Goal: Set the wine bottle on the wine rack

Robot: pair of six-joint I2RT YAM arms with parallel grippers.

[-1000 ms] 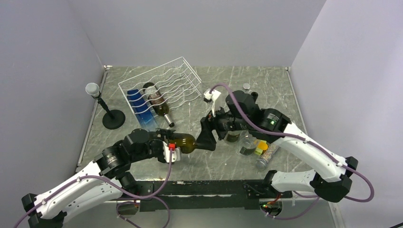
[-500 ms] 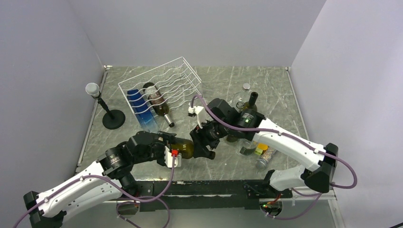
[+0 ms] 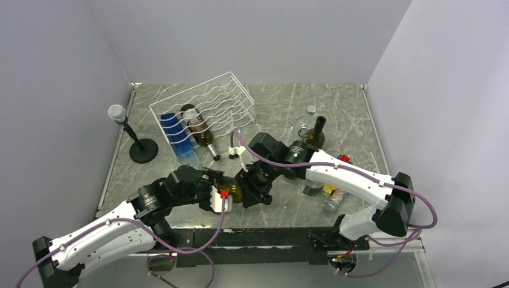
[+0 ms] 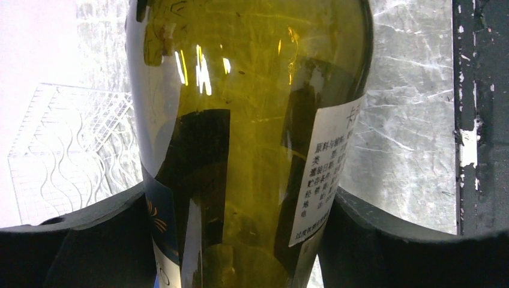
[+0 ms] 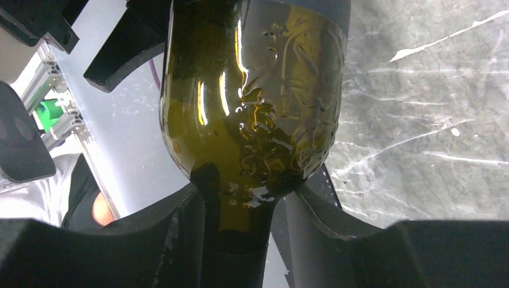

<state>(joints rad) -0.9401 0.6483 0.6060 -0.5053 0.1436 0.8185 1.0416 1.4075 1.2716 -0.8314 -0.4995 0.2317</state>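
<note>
The green wine bottle lies nearly level just above the table's near middle, held between both arms. My left gripper is shut on its labelled body, a finger pressing on each side. My right gripper is closed around its neck just below the shoulder; the left finger touches the neck and a thin gap shows at the other finger. The white wire wine rack stands at the far left, well beyond the bottle, and also shows in the left wrist view.
The rack holds a blue bottle and a brown bottle. A black microphone stand is left of the rack. A dark bottle, a clear jar and small jars stand at the right.
The right gripper has shifted toward the near edge. The right arm has moved lower, following the neck.
</note>
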